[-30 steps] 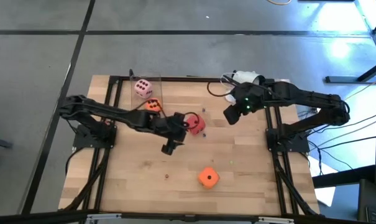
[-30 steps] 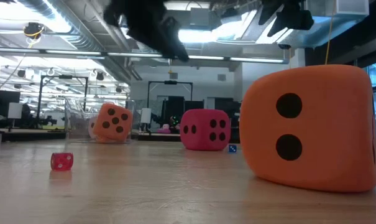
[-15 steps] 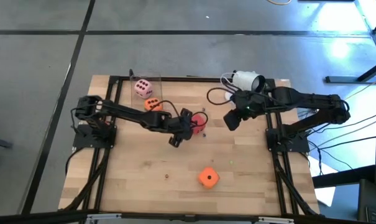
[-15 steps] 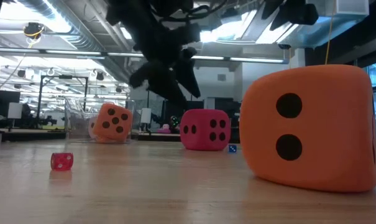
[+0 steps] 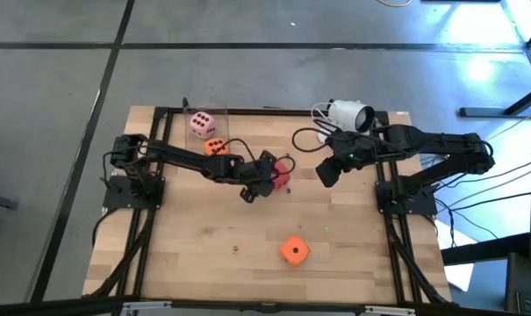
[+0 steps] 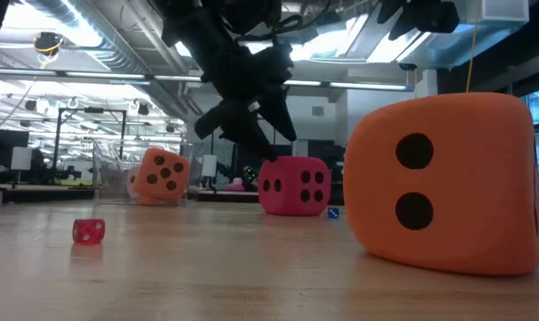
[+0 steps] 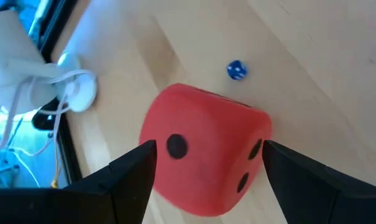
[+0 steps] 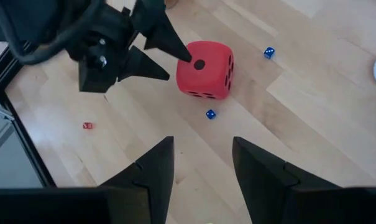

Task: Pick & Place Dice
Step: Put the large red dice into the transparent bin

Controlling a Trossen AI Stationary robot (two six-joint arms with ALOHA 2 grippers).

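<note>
Left gripper [image 5: 267,180] spread wide, fingers either side of red die [image 5: 282,169] mid-table, not clamped yet. Right gripper [image 5: 325,173] hovers just beside it, jaws apart, holding nothing. Pink die [image 5: 201,124] and one orange die [image 5: 215,147] at far-left edge; other orange die [image 5: 293,250] near front edge.

Left gripper [image 7: 203,168] spread wide at mid-table; right gripper [image 8: 203,165] parted, raised.

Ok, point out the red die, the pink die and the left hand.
red die [image 8: 205,70], right wrist view, top face.
pink die [image 5: 201,124], high view, top face.
left hand [image 7: 206,163], left wrist view, between its fingertips.
</note>
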